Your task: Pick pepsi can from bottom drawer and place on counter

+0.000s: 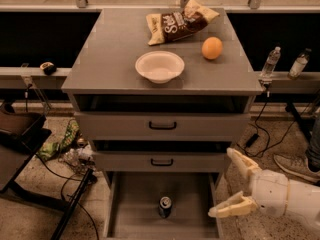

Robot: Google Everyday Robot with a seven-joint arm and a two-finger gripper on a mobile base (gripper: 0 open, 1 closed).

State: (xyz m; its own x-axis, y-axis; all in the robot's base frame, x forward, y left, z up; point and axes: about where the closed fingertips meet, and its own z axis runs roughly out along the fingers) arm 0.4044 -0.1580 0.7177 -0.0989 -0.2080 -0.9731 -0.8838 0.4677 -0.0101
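Observation:
The pepsi can (165,207) stands upright in the open bottom drawer (135,219), near its middle, silver top showing. My gripper (229,183) is at the lower right, just past the drawer's right wall, to the right of the can and apart from it. Its two cream fingers (243,163) are spread wide and hold nothing. The counter (110,59) is the grey cabinet top above the two shut upper drawers.
On the counter lie a white bowl (159,66), an orange (212,48) and a chip bag (180,22). Two water bottles (270,62) stand on a ledge at right. Cables and litter (65,144) lie on the floor at left. A person's shoe (292,166) is at right.

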